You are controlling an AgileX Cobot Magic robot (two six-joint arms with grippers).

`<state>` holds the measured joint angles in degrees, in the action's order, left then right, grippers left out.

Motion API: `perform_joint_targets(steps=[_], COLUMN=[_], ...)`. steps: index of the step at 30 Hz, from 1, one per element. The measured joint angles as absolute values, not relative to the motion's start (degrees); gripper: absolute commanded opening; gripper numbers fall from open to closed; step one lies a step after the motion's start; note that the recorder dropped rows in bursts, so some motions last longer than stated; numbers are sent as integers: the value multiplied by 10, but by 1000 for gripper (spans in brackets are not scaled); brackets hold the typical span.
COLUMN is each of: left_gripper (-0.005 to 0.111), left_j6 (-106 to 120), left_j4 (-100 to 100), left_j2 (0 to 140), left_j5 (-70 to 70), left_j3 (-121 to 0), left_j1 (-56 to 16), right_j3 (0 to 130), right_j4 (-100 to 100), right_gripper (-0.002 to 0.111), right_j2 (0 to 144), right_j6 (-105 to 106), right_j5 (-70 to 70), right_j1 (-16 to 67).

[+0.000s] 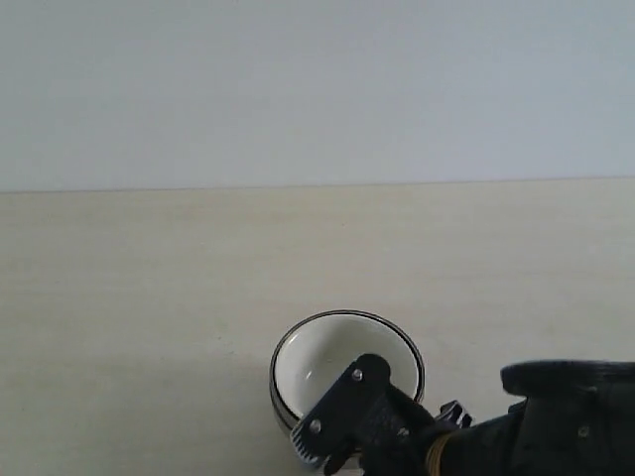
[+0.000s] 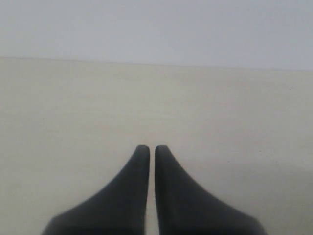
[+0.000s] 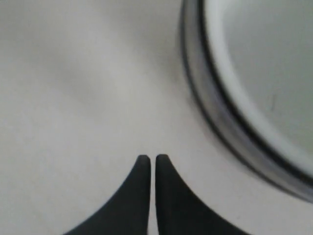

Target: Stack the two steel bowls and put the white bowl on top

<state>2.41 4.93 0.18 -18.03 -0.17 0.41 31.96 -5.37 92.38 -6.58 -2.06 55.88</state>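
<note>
The white bowl (image 1: 342, 359) sits nested inside a steel bowl (image 1: 277, 395) on the table (image 1: 149, 297). I cannot tell whether a second steel bowl lies beneath it. My right gripper (image 3: 152, 159) is just beside that white bowl's stack, clear of the steel rim, fingers pressed together and holding nothing. My left gripper (image 2: 152, 148) is also closed and empty, over bare table, with the white bowl outside its view.

Pale wood-grain tabletop (image 1: 149, 297), plain grey-white wall (image 1: 317, 89) behind, soft even light
</note>
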Motion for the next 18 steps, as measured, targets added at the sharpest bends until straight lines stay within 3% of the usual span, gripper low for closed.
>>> perform_joint_targets(steps=[8, 18], left_gripper=[4, 4], left_j6=[24, 24], left_j4=[49, 49], left_j2=[2, 2], left_j5=[-180, -180], left_j3=[-2, -2], left_j1=[4, 4], right_j3=[320, 320], right_j4=[-51, -50], right_gripper=[0, 0], right_j2=[925, 925], right_j6=[-63, -87], right_j5=[3, 24], right_j1=[442, 434])
